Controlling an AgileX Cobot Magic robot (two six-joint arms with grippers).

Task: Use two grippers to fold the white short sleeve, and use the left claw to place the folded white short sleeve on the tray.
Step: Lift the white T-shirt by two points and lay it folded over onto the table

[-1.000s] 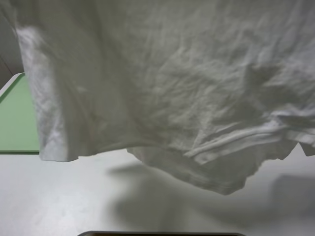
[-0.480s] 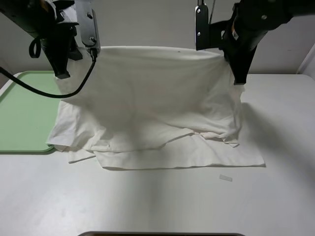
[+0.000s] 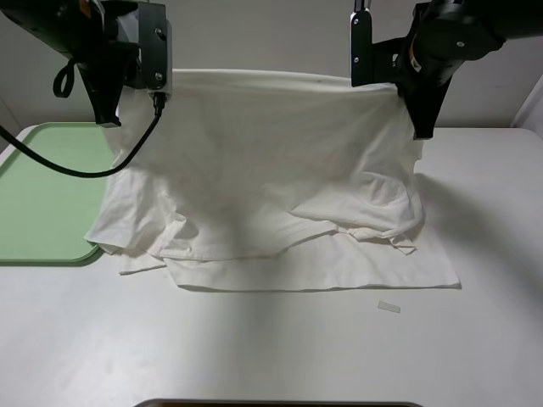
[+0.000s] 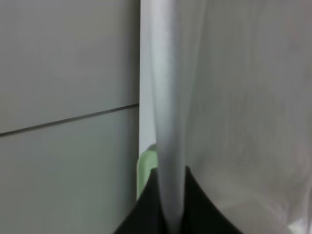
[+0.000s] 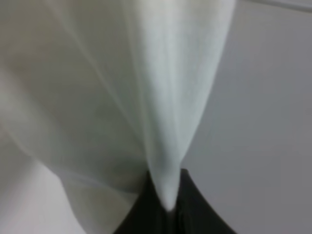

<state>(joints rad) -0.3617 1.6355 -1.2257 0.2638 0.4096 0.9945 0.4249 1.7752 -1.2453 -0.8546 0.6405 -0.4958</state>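
The white short sleeve hangs stretched between my two grippers, its upper edge held high and its lower part resting on the table in wrinkled layers. At the shirt's upper left corner my left gripper is shut on the cloth; the left wrist view has white cloth pinched between the black jaws. The right gripper is shut on the upper right corner, and cloth narrows into its jaws in the right wrist view. The pale green tray lies at the left, its near right corner under the shirt's edge.
A small pale tape strip lies on the white table in front of the shirt. A black cable loops down from the left arm over the tray. A wall stands behind the table.
A second ago the shirt filled the view close to the camera. Both grippers have since carried its top edge back and, over the last half second, slightly higher, pulling the cloth tauter.
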